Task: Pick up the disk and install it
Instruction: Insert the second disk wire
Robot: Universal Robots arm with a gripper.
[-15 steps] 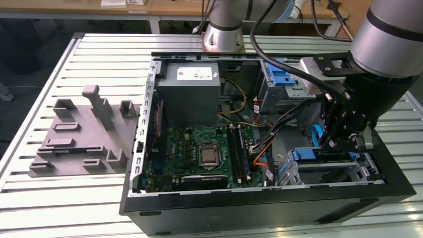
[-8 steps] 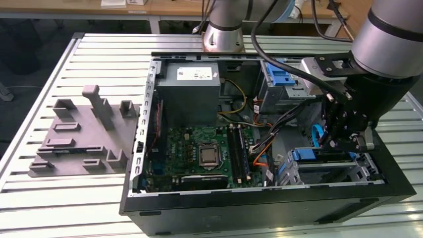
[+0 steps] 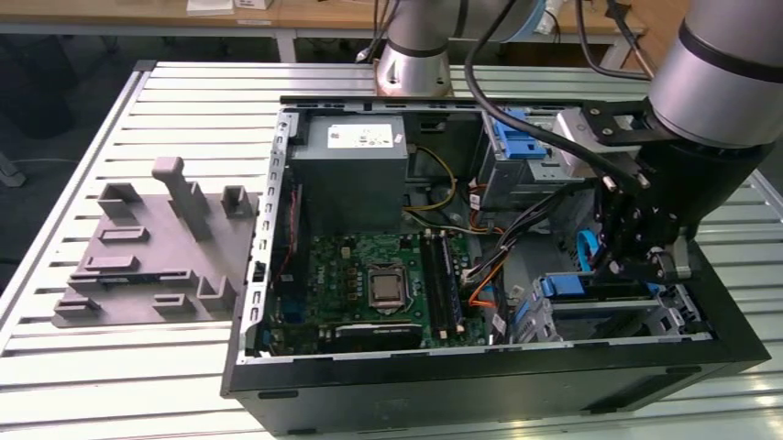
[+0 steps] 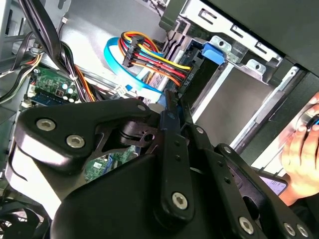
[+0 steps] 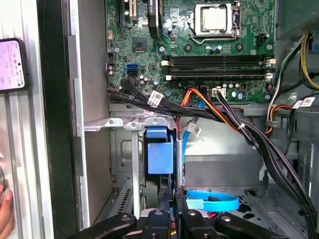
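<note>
Claw [image 5: 169, 199] tips sit pressed close, seemingly pinching the thin edge of the disk [image 3: 602, 288], which stands on edge low in the drive cage [image 3: 685, 312] at the case's corner. My worry is a skewed entry: if the blue rails miss the cage guides, it could jam. The blue ribbon cable [image 5: 209, 201] and black cable bundle [image 5: 239, 124] lie just beside and could snag.

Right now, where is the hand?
The hand sits inside the open computer case at the exterior view's right, over the drive cage, to the right of the motherboard.
</note>
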